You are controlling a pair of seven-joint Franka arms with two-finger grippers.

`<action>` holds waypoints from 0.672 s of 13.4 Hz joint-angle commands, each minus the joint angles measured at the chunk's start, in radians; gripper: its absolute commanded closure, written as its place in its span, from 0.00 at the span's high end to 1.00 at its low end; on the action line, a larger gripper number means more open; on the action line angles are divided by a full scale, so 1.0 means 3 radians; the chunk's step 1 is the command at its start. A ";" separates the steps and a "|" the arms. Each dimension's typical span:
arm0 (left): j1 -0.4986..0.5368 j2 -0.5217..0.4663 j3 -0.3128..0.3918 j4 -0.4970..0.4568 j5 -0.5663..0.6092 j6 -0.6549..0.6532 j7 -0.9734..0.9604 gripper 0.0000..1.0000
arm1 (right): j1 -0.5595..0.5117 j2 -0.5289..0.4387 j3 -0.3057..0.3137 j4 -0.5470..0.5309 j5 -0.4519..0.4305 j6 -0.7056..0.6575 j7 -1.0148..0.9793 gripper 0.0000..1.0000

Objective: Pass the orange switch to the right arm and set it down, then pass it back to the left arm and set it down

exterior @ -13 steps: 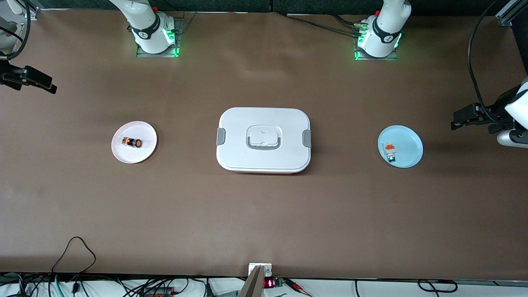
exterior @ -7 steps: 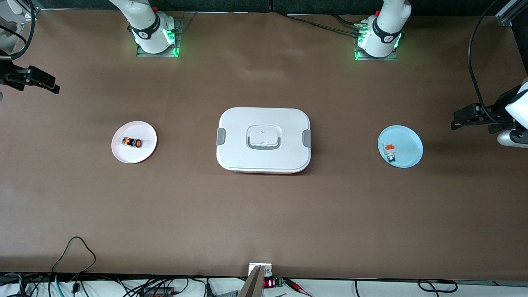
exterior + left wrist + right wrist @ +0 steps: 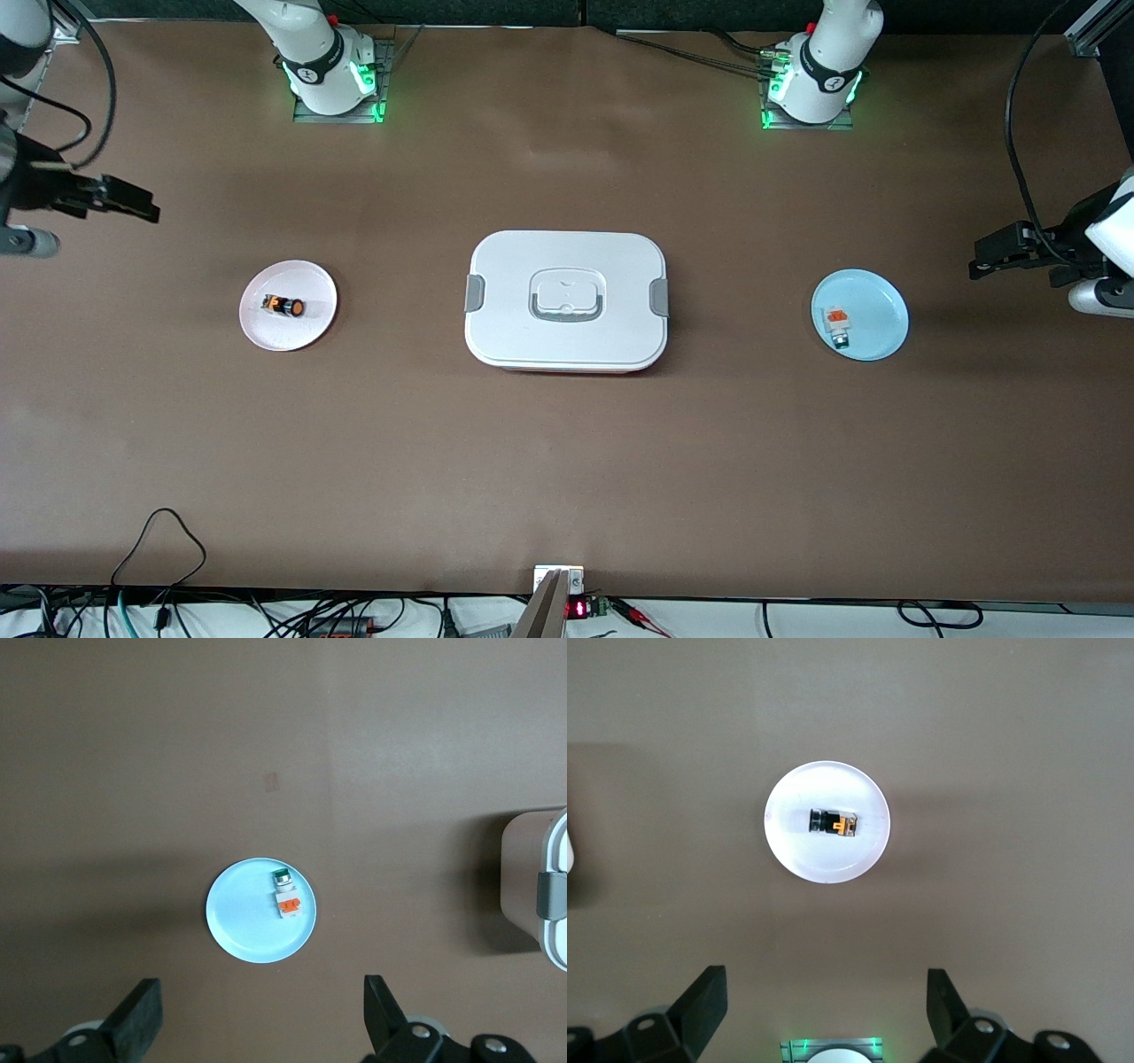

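Brown counter (image 3: 567,461), bare along the edge nearest the front camera.

Mid-counter, three things in a row. At the centre, the box (image 3: 567,299): a white lidded case with grey side latches and a recessed grey handle, lid on.

Toward the right arm's end, a pink plate (image 3: 266,332) lies well apart from the box. The orange switch (image 3: 285,306) lies on its side on this plate, near the middle, orange face pointing toward the box. Nothing touches it.

Toward the left arm's end, a blue plate (image 3: 881,306) carries a small white-grey block with an orange top (image 3: 837,323).

Right end effector (image 3: 133,208) hangs in the air over the bare counter at the right arm's end, apart from the pink plate. In the right wrist view its fingers (image 3: 700,997) stand wide apart with nothing between them; the pink plate and switch show between them, farther off.

Left end effector (image 3: 988,261) hangs over the counter at the left arm's end, just beside the blue plate. Left wrist view: fingers (image 3: 137,1032) spread wide, empty, the blue plate in view past them and a corner of the box at the frame edge.

Farthest from the camera, both arm bases (image 3: 332,75) sit with green lights lit.
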State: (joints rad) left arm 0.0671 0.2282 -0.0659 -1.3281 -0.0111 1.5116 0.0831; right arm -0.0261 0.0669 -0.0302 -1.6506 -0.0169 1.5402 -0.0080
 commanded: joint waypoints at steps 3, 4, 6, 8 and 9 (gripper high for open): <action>0.0016 0.0022 0.0000 0.0076 -0.0009 -0.0043 0.0076 1.00 | 0.0051 0.0119 -0.0007 0.0056 -0.0015 0.0025 0.0006 1.00; 0.0017 0.0022 0.0000 0.0081 -0.0009 -0.0038 0.0076 1.00 | 0.0102 0.0170 -0.0007 0.0056 -0.0020 0.0035 0.0006 1.00; 0.0011 0.0022 0.0000 0.0081 -0.0014 -0.0038 0.0076 1.00 | 0.0102 0.0232 -0.0012 0.0056 0.0010 0.0127 0.0016 1.00; 0.0011 0.0022 0.0000 0.0076 -0.0014 -0.0038 0.0076 1.00 | 0.0107 0.0328 -0.0012 0.0056 -0.0020 0.0250 0.0021 1.00; 0.0011 0.0022 0.0000 0.0076 -0.0009 -0.0043 0.0076 1.00 | 0.0118 0.0370 -0.0012 0.0061 -0.0030 0.0291 0.0021 1.00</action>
State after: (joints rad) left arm 0.0672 0.2282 -0.0659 -1.3281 -0.0111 1.5116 0.0831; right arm 0.0010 0.1433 -0.0299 -1.6502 -0.0174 1.6070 -0.0064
